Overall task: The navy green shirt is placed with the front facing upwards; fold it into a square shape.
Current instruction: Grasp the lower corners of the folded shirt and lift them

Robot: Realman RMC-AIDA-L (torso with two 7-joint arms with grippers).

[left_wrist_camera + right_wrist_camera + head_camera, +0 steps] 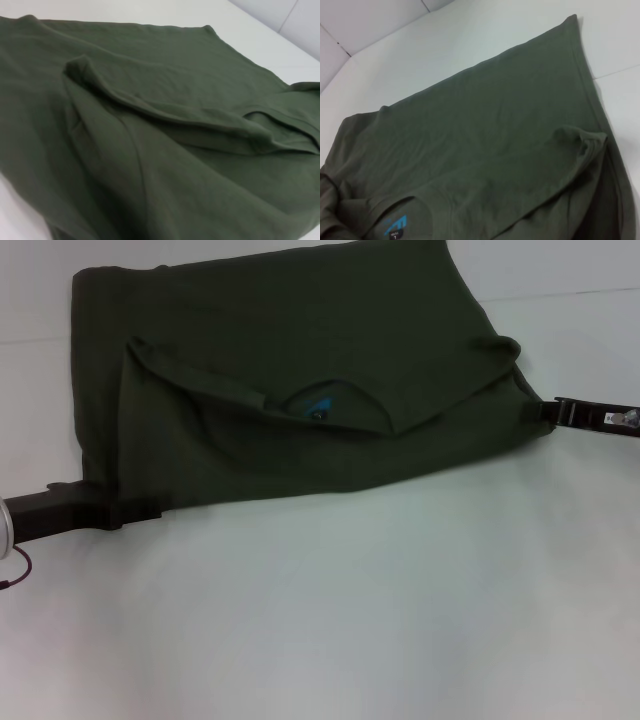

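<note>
Head view: shirt [300, 370], partly folded, lies across the counter [350, 620]; left end effector [135, 510] at its 7 o'clock corner, right end effector [545, 410] at 3 o'clock, grips indeterminable.

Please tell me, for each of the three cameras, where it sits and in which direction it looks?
Head view: high, looking forward and down at the navy green shirt on the white table; left tool and right tool at its near corners.
Left wrist view: low, across shirt folds; no arm visible.
Right wrist view: low, across shirt; shares the blue neck label with head view.
</note>
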